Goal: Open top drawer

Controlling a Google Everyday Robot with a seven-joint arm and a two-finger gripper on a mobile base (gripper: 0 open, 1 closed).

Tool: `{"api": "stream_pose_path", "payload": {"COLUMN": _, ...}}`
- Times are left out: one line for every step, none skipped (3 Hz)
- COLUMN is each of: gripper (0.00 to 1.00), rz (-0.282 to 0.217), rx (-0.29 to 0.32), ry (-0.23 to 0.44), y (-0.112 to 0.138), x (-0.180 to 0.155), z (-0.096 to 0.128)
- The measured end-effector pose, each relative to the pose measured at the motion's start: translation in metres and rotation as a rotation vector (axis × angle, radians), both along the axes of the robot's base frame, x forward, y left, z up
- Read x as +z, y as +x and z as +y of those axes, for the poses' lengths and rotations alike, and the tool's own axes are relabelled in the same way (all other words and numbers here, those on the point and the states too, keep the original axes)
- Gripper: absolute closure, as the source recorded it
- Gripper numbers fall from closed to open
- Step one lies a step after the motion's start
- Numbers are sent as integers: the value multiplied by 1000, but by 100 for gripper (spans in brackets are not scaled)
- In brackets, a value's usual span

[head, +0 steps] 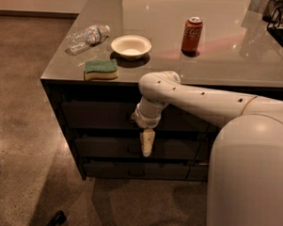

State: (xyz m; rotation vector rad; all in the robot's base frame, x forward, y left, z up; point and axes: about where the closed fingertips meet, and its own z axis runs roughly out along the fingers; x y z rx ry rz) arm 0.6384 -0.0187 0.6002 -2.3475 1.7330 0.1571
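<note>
The top drawer is the uppermost and tallest dark front under the bench, left of the frame's centre, and from this angle it looks level with the two shallower drawer fronts below it. Its middle is hidden behind the robot's wrist. At the upper left a clear plastic bottle lies on its side on the bench top. Just below and right of it a green sponge rests near the front edge. Next comes a white bowl, upright and apart from both. Below the bench edge, the tool hangs pointing down in front of the drawer stack, its tip over the second front; whether it is clenched or released I cannot tell. Further right a red soda can stands upright. The white arm runs across to the robot's body at the lower right.
</note>
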Motion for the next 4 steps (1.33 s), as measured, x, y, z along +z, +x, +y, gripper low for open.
{"api": "stream_pose_path", "payload": {"gripper": 0, "rz": 0, "rx": 0, "ry": 0, "y": 0, "x": 0, "z": 0}}
{"api": "stream_pose_path", "payload": {"gripper": 0, "rz": 0, "rx": 0, "ry": 0, "y": 0, "x": 0, "z": 0}}
{"api": "stream_pose_path", "payload": {"gripper": 0, "rz": 0, "rx": 0, "ry": 0, "y": 0, "x": 0, "z": 0}}
{"api": "stream_pose_path", "payload": {"gripper": 0, "rz": 0, "rx": 0, "ry": 0, "y": 0, "x": 0, "z": 0}}
